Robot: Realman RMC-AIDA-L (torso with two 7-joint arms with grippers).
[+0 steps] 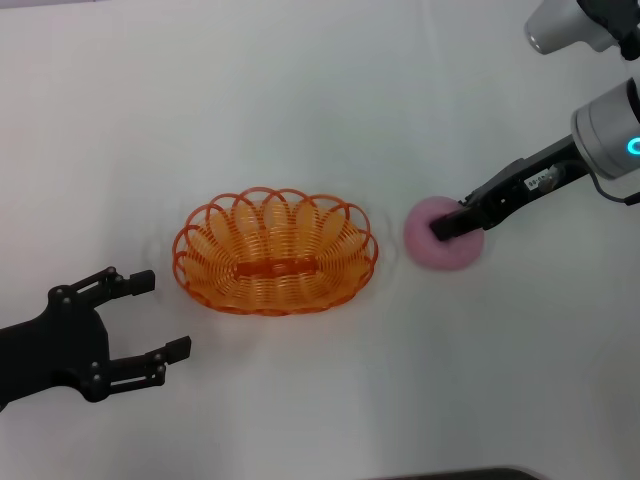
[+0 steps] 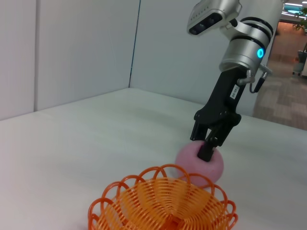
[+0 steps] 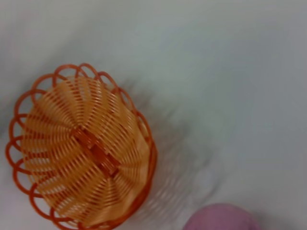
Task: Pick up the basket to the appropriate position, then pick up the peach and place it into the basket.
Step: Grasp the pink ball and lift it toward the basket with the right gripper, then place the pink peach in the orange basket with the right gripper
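Note:
The orange wire basket [image 1: 275, 252] rests upright on the white table at the centre. It also shows in the left wrist view [image 2: 163, 203] and the right wrist view [image 3: 81, 146]. The pink peach [image 1: 440, 250] lies on the table just right of the basket, apart from it. My right gripper [image 1: 445, 226] reaches in from the right and its tip is on top of the peach [image 2: 189, 158]; the left wrist view shows the gripper [image 2: 204, 146] there too. My left gripper [image 1: 160, 315] is open and empty, left of and nearer than the basket.
The white tabletop [image 1: 320, 90] stretches around the basket and the peach. A dark edge shows at the table's near side [image 1: 450, 474]. Walls stand beyond the table's far side [image 2: 72, 48].

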